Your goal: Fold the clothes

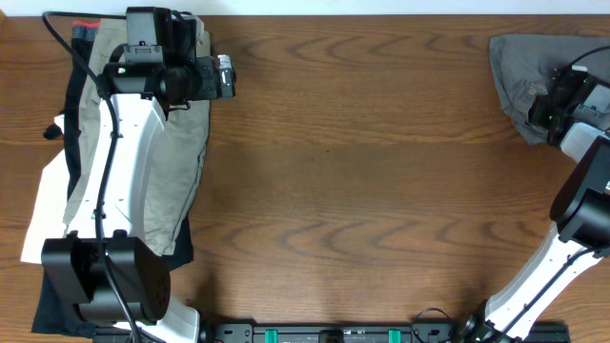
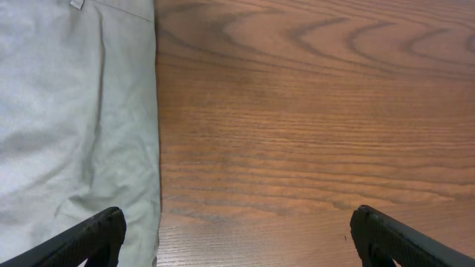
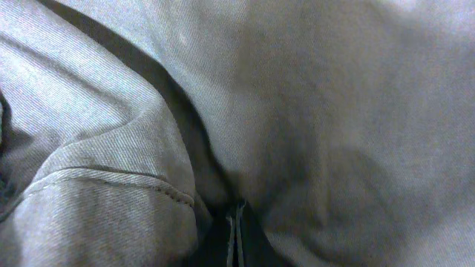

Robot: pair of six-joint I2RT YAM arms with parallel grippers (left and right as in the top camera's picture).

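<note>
Reaching into the far right corner of the tabletop (image 1: 362,191), the right pincer (image 1: 545,112) is clamped on a fold of the grey shorts (image 1: 519,76), which lie crumpled there by the edge, well apart from the other clothing. The right wrist view shows wrinkled grey twill filling the frame, a stitched seam (image 3: 111,182) curving across the lower left. A dark crease runs down to the pincer's fingertips (image 3: 227,245), which are pressed together at the bottom centre with cloth bulging on both sides. Across the tabletop, the left arm stretches over a pile at the left side, where khaki shorts (image 1: 181,162) lie on top of a dark garment (image 1: 181,250) and a white garment (image 1: 43,210). The left pincer (image 1: 224,76) points toward the bare wood at the right edge of the khaki shorts. Its jaws stand wide apart and hold nothing. In the left wrist view, one black fingertip (image 2: 96,237) hangs over the hem of the khaki shorts and the other over wood grain. The middle of the tabletop between the two arms shows only brown wood.
</note>
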